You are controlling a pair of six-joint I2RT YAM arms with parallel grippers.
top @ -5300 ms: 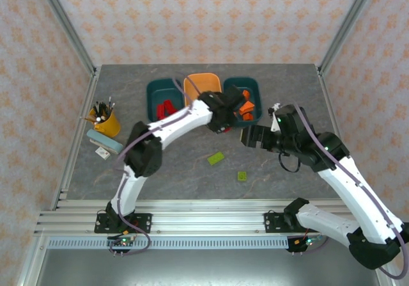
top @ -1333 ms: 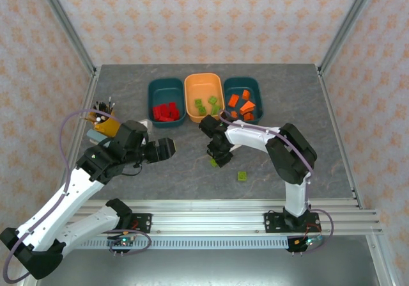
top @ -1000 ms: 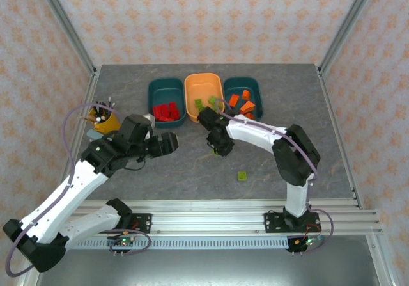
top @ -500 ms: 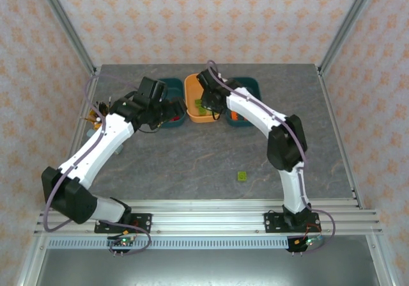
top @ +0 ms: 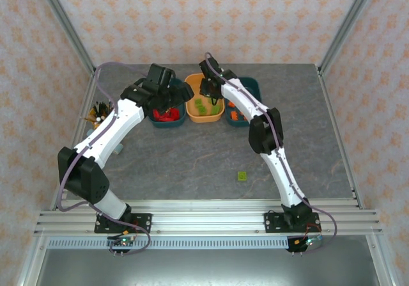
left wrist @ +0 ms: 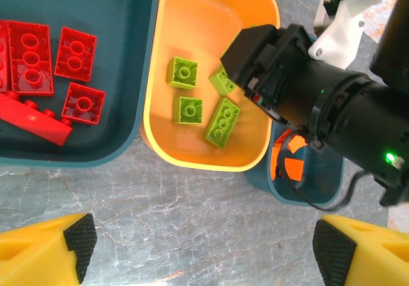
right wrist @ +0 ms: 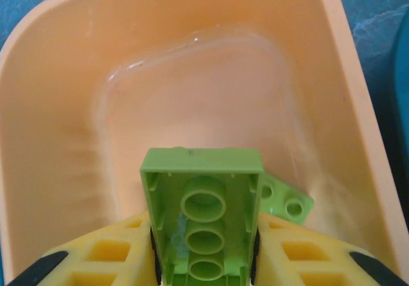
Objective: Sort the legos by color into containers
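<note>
- The right tool [right wrist: 203, 260] is gripping a lime held brick [right wrist: 201, 215], which is pinched between its two yellow fingers [right wrist: 115, 251] with the hollow underside facing the wrist camera.
- The held brick is hanging over the inside of the orange tub [right wrist: 57, 107], low in the centre of the right wrist view, and is not lying on the tub floor.
- One more green piece [right wrist: 287, 199] is peeking out just right of the held brick, on the tub floor.
- The left tool [left wrist: 204, 247] is standing wide open and empty, with its fingertips sitting in the two bottom corners of the left wrist view, above bare table [left wrist: 192, 203].
- Green bricks [left wrist: 192, 94] are lying loose in the orange tub at the centre of that view.
- Red bricks [left wrist: 38, 62] are lying in the left teal tub [left wrist: 115, 155], at the upper left of that view.
- Orange bricks [left wrist: 291, 164] are showing in the right teal tub [left wrist: 323, 190], partly hidden under the right arm.
- In the top view, the three tubs are sitting side by side at the upper centre, with both arms reaching up to them.
- A loose brick [top: 241, 176], green, is lying alone on the table at the lower centre right of the top view, well apart from the tubs.
- A cup of pens [top: 99, 114] is standing at the left edge of the table.
</note>
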